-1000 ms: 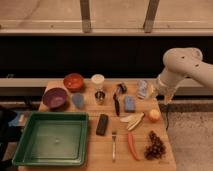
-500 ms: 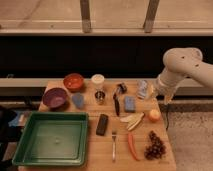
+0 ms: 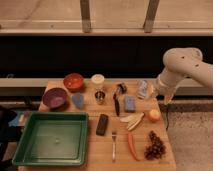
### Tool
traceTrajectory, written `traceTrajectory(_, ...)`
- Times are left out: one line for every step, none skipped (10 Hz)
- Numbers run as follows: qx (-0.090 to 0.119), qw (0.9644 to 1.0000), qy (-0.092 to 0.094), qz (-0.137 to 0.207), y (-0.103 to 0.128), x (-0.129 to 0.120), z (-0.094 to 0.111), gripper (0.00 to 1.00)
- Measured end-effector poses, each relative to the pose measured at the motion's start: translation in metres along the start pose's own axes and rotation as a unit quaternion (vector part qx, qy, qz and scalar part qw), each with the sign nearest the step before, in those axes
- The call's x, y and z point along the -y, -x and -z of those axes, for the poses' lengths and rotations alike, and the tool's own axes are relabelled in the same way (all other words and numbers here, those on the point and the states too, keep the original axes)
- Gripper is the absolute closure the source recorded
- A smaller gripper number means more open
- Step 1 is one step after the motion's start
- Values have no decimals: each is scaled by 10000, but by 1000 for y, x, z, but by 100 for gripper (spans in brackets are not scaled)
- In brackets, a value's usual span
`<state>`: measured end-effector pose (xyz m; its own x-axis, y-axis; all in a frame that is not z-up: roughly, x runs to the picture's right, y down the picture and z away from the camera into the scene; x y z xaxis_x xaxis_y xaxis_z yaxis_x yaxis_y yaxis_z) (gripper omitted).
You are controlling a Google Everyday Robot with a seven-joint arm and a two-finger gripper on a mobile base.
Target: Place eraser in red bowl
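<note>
The gripper (image 3: 166,96) is seen just past the right edge of the bench (image 3: 95,155), near the far right corner. It is pointed down. Nothing is held by it and nothing is touched by it. It is part open. The white arm (image 3: 182,62) is bent like an elbow up high, off the right side of the bench, and from there it is hung down to the gripper.

The eraser (image 3: 102,124) is laid flat near the middle of the bench, a bit toward the near edge. It is found just beside the right side of the green tray (image 3: 50,137), and a fork (image 3: 113,145) is laid near it. It is well apart from the gripper.

The red bowl (image 3: 74,81) is set by the far edge, toward the far left corner. Nothing can be seen inside it. A purple bowl (image 3: 55,97) is set just beside it, closer to the left edge. The eraser and the red bowl are kept well apart, with a small metal cup (image 3: 100,97) seen between them.

A blue block (image 3: 130,103) is laid toward the right side, near the gripper.
</note>
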<state>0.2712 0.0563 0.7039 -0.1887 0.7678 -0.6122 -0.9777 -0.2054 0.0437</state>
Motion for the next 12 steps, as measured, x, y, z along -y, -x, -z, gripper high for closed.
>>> traceTrajectory(0,10000,0,0,0,0,0,35)
traceTrajectory(0,10000,0,0,0,0,0,35)
traceTrajectory(-2,10000,0,0,0,0,0,35)
traceTrajectory(-2,10000,0,0,0,0,0,35)
traceTrajectory(-1,10000,0,0,0,0,0,35)
traceTrajectory(-1,10000,-1,8,0,0,0,35)
traceTrajectory(71,9999,-42,86,-1,-1,3,35)
traceTrajectory(165,9995,-52,280,-1,-7,7,35)
traceTrajectory(221,9987,-68,447,-1,-15,8,35)
traceTrajectory(318,9966,-60,759,-2,-37,10,35)
traceTrajectory(381,9943,-51,993,-3,-58,10,35)
traceTrajectory(422,9914,-41,1242,-5,-81,9,35)
